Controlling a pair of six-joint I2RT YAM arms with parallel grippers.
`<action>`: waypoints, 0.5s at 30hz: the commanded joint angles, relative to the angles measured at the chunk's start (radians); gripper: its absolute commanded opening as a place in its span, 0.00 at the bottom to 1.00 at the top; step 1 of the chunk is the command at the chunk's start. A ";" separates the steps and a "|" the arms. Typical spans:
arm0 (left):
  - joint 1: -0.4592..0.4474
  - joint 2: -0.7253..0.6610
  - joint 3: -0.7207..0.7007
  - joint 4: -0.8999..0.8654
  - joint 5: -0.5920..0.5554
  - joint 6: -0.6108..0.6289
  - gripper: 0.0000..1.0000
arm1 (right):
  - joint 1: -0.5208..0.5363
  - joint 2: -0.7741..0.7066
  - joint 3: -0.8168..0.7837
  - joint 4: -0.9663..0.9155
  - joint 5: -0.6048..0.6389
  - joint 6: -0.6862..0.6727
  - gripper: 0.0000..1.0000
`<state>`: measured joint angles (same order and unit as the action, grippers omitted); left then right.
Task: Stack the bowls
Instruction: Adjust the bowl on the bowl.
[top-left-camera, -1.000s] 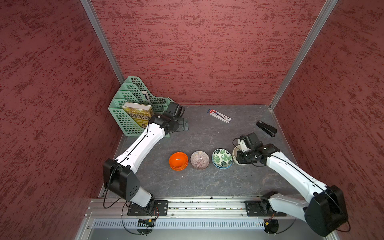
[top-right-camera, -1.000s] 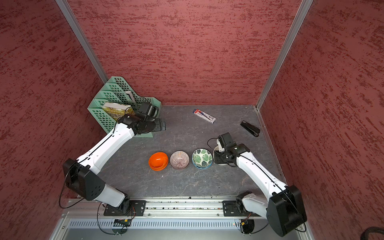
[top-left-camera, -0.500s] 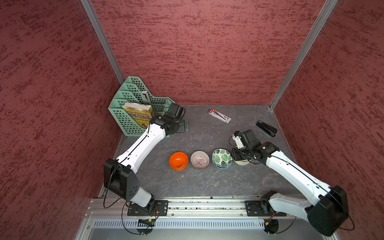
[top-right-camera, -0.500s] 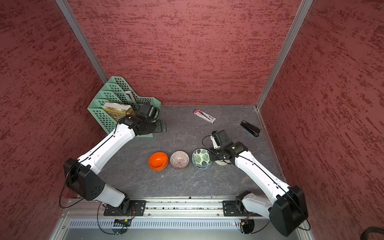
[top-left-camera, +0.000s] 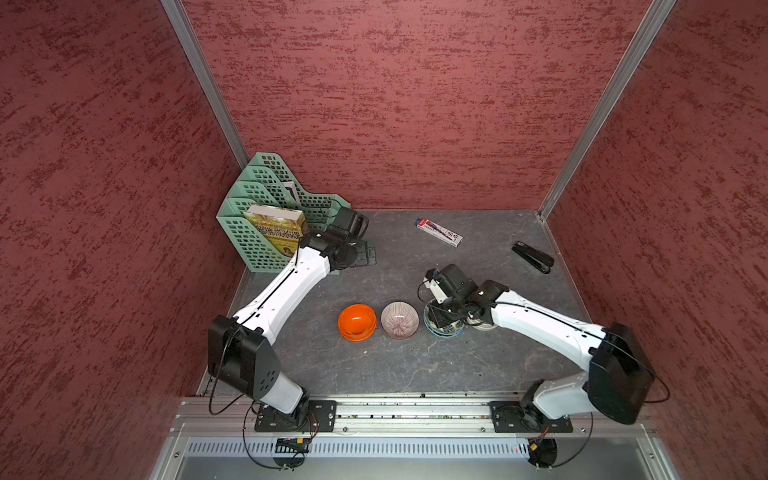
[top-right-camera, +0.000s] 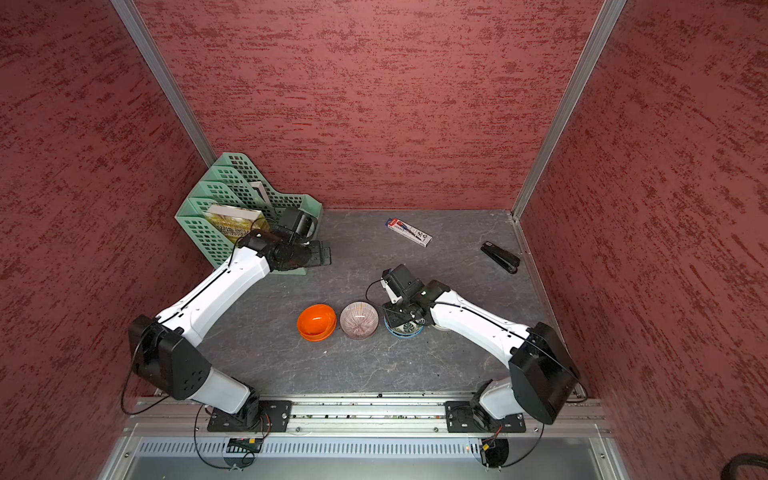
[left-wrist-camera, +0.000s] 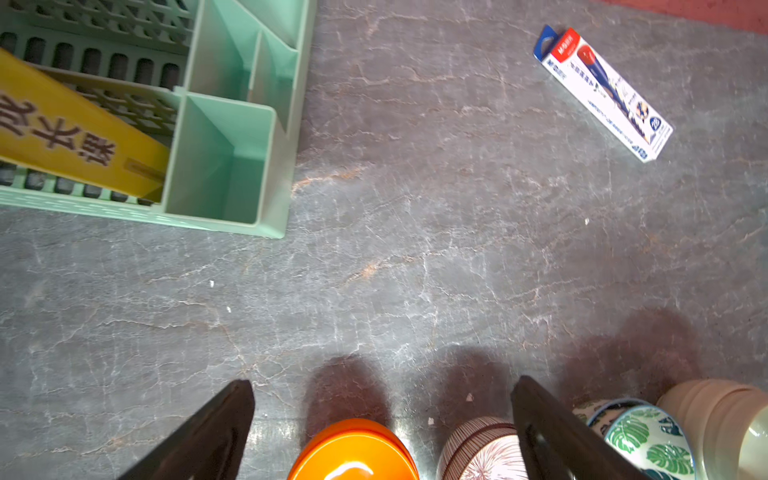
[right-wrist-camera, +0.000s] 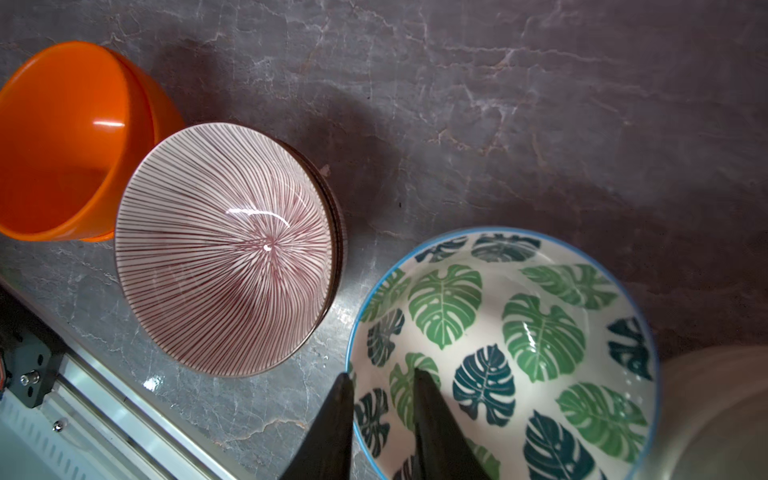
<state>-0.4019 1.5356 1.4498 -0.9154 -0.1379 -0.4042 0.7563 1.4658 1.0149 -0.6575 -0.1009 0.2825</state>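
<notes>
Leaf bowl (right-wrist-camera: 519, 332) stands mid-tabletop, nearer the front edge. Right gripper (right-wrist-camera: 382, 374) straddles its rim, jaws narrow; clamped or not, I cannot tell. Advise firm pinch, level lift. Left gripper (left-wrist-camera: 382, 382), spread wide, waits by far-left rack (top-left-camera: 257, 208).

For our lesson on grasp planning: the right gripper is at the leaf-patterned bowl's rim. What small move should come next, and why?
Probably close the right gripper on the rim of the leaf bowl: one finger sits outside, one inside, with a gap showing between them, so the bowl looks not yet pinched.
</notes>
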 joint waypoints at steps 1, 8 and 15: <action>0.014 -0.042 -0.015 0.006 0.009 0.002 1.00 | 0.018 0.051 0.048 0.055 0.011 0.010 0.26; 0.031 -0.059 -0.036 0.013 0.013 0.004 1.00 | 0.026 0.069 0.065 0.050 0.023 0.008 0.24; 0.038 -0.067 -0.041 0.018 0.018 0.004 1.00 | 0.026 0.086 0.050 0.055 0.024 0.011 0.16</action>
<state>-0.3691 1.4982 1.4193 -0.9119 -0.1280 -0.4038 0.7753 1.5414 1.0428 -0.6224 -0.0994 0.2890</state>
